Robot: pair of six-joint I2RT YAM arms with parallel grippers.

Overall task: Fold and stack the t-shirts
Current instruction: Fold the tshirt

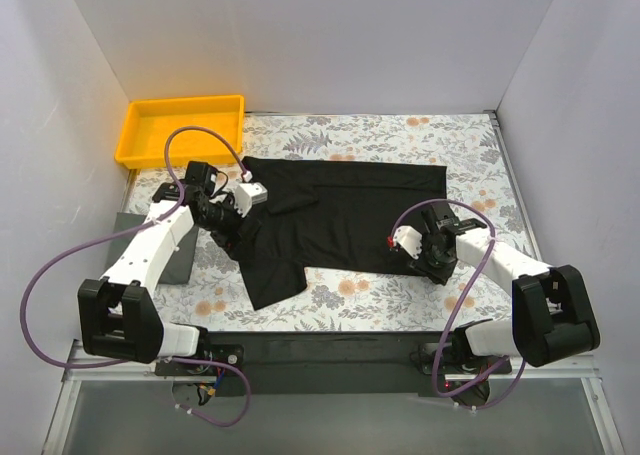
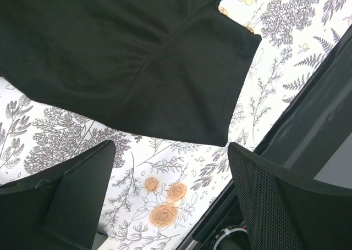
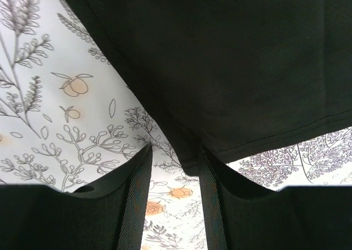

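We see the shirt [image 1: 340,215] spread on the table [image 1: 470,165], a yellow tray [image 1: 180,103] past its far-left corner. The left gripper [image 2: 171,146] gapes over its sleeve. The right gripper [image 3: 175,150] straddles its near-right corner; whether it grips, we cannot tell.

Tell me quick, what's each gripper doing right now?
Left gripper: open, holding nothing.
Right gripper: part-closed around the hem of the t-shirt; grip cannot be told.

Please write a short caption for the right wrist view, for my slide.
Right gripper with jaws apart, a hemmed corner of the black t-shirt between them, above the floral table.
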